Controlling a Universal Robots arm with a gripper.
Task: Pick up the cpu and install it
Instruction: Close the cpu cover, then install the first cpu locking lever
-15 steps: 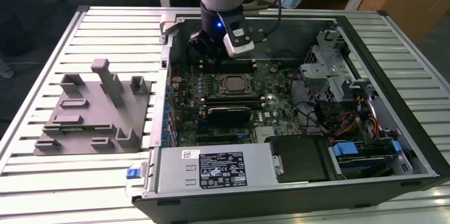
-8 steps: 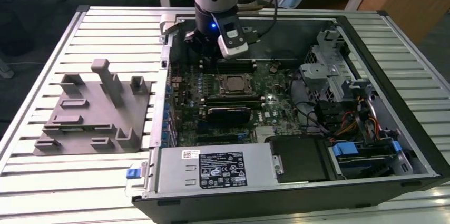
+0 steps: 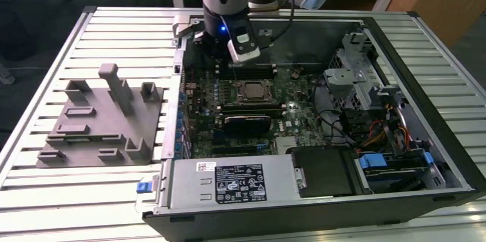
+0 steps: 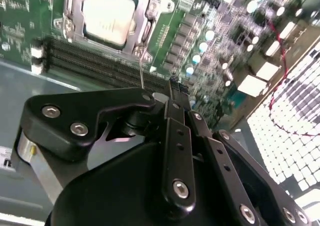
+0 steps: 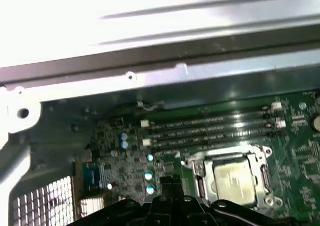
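The cpu [image 3: 251,91] lies flat in the black-framed socket in the middle of the green motherboard [image 3: 292,119], its silver top facing up. Both wrist views show the cpu [image 4: 107,13] [image 5: 235,178] seated inside the metal socket frame. My gripper [image 3: 230,61] hangs above the memory slots just behind the socket, apart from the chip. Its black fingers [image 4: 172,93] are pressed together with nothing between them. The fingertips [image 5: 170,185] point down at the board beside the socket.
The open computer case [image 3: 425,48] lies on a slatted metal table [image 3: 91,196]. A grey plastic fixture block [image 3: 99,119] stands at the exterior view's left. A silver power supply [image 3: 227,182], a drive cage [image 3: 357,77] and cables [image 3: 379,134] crowd the case.
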